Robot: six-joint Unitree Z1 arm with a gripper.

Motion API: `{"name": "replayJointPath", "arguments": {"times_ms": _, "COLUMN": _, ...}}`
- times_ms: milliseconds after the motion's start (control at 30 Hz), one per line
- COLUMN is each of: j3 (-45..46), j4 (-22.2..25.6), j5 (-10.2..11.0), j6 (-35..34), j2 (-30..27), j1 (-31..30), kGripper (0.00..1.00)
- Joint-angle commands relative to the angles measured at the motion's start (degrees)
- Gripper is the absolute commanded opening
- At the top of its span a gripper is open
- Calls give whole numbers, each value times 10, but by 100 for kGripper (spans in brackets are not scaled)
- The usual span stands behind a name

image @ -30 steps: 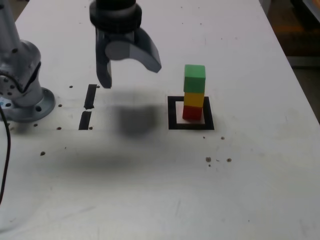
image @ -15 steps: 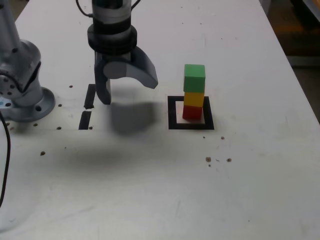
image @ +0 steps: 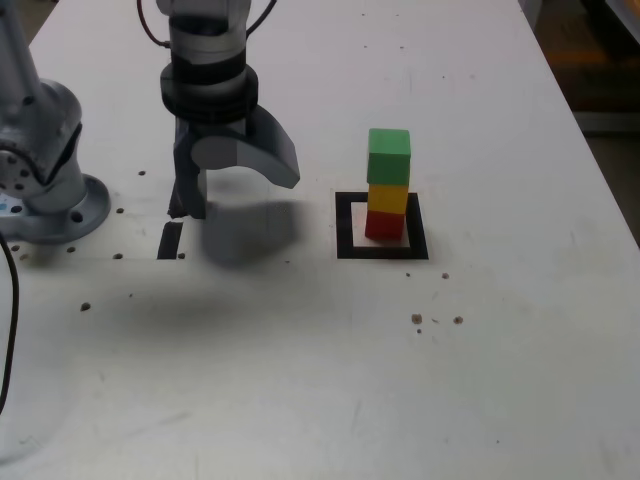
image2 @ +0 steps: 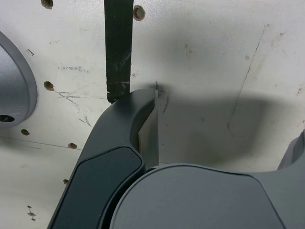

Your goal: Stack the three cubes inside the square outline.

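**While the cubes stand stacked, the gripper hangs empty off to one side**

Although the arm sits close to the table, nothing is between its fingers. The gripper (image: 235, 195) points downward with its two dark grey jaws spread wide apart, released and empty. In the exterior view it is well to the left of the stack, and its shadow falls on the white table (image: 500, 380) just beneath it. One fingertip (image: 188, 205) is low over the upper of two short black bars (image: 171, 241) marked on the table; only the lower bar shows clearly there.

The three cubes form one upright column. The red cube (image: 385, 224) is at the bottom, the yellow cube (image: 388, 199) rests on it, and the green cube (image: 389, 157) is on top. The column stands inside the square outline (image: 347, 228), a thick black frame with a white middle, toward the frame's right side in the exterior view.

At the exterior view's left edge is the arm's round grey base (image: 45, 170), bolted to the table, with a thin black cable (image: 12, 300) trailing below it.

The wrist view looks down past one curved finger (image2: 121, 138) onto the scuffed white surface, where a black bar (image2: 118, 47) ends close to the fingertip. Small screw holes dot the table nearby.
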Motion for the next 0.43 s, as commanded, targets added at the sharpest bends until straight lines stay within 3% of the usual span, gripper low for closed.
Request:
{"name": "replayJointPath", "arguments": {"times_ms": 0, "j3": 3, "j4": -1, "j5": 2, "j6": 0, "j2": -7, "j1": 1, "kGripper": 100}}
{"name": "replayJointPath", "arguments": {"times_ms": 400, "j3": 17, "j4": -4, "j5": 7, "j6": 9, "j2": -18, "j1": 1, "kGripper": 100}}
